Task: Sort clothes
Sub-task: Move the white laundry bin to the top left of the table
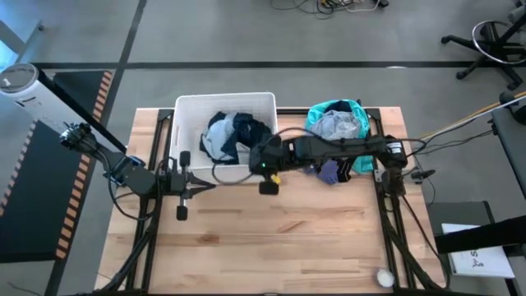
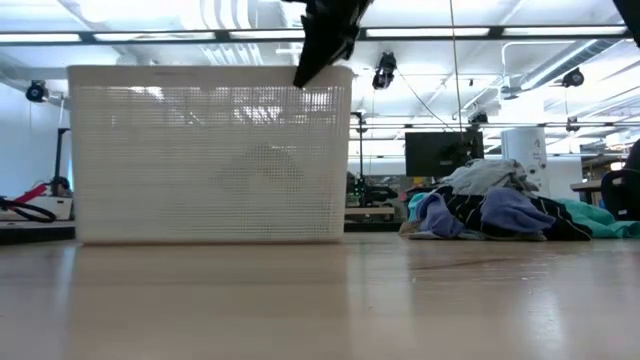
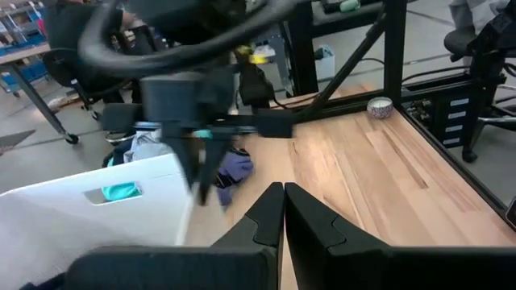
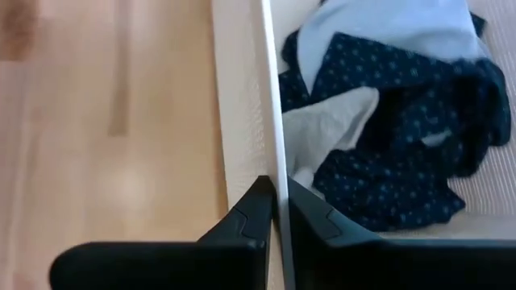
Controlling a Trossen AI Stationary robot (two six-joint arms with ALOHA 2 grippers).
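Pale wood-plank bench (image 1: 271, 238), bare across its near half. Left gripper (image 1: 182, 182) waits at the near left corner of the white rectangular mesh plastic bin (image 1: 186, 123); left wrist view shows its fingers pressed together, holding nothing.

Right gripper (image 4: 272, 211) is reached across to the bin's near right corner, pinching the rim. Its fingers sit nearly together with the thin bin wall (image 4: 270, 97) showing in line between them; no cloth in them.

Inside the bin: large dark navy garment with fine pale dots (image 4: 403, 137), crumpled, with a light grey-blue cloth (image 4: 387, 32) lying partly over it.

Farther right, outside the bin, the unsorted heap: small lavender garment (image 1: 329, 171) at the near edge, black fabric (image 2: 520, 228) under it, grey garment (image 1: 339, 125) on top, teal garment (image 1: 319, 112) at the back.

Handling judgement: all soft, limp and light; will drape and trail, may drag neighbours along. Best hold is a pinch on a raised fold or crest. Lavender piece is the most exposed; pinch its upper bunch, lift high before traversing.
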